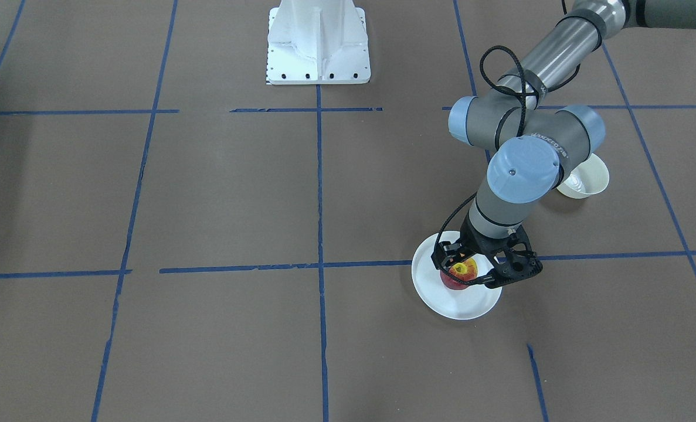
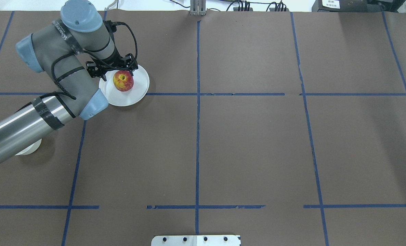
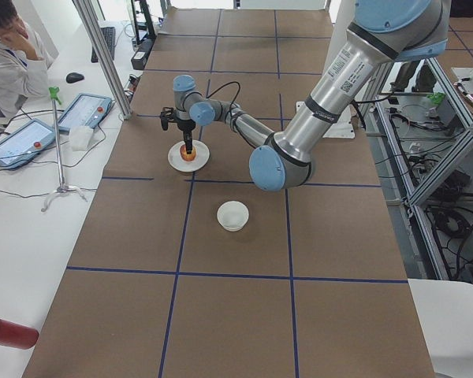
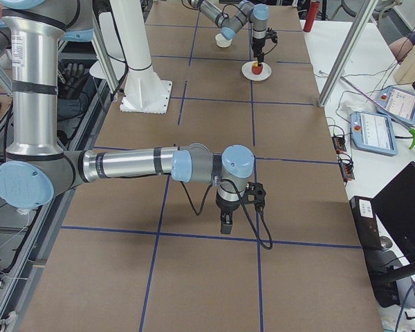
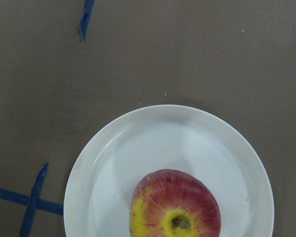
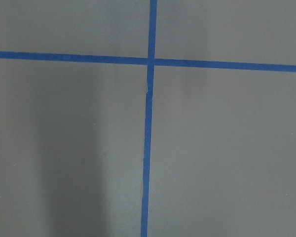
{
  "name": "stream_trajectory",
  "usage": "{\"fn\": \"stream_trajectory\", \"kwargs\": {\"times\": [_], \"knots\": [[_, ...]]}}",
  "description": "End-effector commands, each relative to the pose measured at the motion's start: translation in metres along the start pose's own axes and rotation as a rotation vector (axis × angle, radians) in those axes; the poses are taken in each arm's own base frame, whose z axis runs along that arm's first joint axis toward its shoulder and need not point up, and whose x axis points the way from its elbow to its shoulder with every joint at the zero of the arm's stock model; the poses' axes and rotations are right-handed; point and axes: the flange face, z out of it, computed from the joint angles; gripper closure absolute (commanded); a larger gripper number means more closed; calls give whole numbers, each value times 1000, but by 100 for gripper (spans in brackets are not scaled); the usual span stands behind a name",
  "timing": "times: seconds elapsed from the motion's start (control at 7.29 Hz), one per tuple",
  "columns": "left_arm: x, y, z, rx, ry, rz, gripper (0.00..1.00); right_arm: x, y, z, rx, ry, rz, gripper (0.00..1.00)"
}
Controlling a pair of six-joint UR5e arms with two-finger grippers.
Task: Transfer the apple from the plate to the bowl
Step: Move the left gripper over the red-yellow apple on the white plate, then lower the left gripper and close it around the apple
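The red apple (image 1: pixel 464 273) with a yellow patch around its stem sits on the white plate (image 1: pixel 468 303), on the table's far left side in the overhead view. My left gripper (image 1: pixel 469 274) is open, with a finger on either side of the apple (image 2: pixel 122 81). The left wrist view looks down on the apple (image 5: pixel 175 207) and the plate (image 5: pixel 187 138). The cream bowl (image 1: pixel 587 177) stands apart from the plate, nearer the robot, and is partly hidden under my left arm (image 2: pixel 27 149). My right gripper (image 4: pixel 225 223) shows only in the right side view, so I cannot tell its state.
The white robot base mount (image 1: pixel 317 44) stands at the table's middle edge. Blue tape lines (image 2: pixel 198 102) cross the brown table. An operator (image 3: pixel 8 55), tablets (image 3: pixel 20 142) and a red cylinder (image 3: pixel 8 332) are at the side table along the long edge opposite the robot mount.
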Motion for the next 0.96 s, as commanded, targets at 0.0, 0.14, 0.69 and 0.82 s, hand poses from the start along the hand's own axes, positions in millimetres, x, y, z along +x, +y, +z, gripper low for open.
{"fn": "stream_trajectory", "kwargs": {"times": [0.0, 0.14, 0.69, 0.82], "knots": [[0, -3, 7, 7, -3, 1, 0, 0, 0, 0, 0, 0, 0, 0], [2, -3, 8, 17, -3, 6, 0, 0, 0, 0, 0, 0, 0, 0], [7, -6, 28, 11, -9, 12, 0, 0, 0, 0, 0, 0, 0, 0], [8, -3, 36, 17, -7, 21, 0, 0, 0, 0, 0, 0, 0, 0]]}}
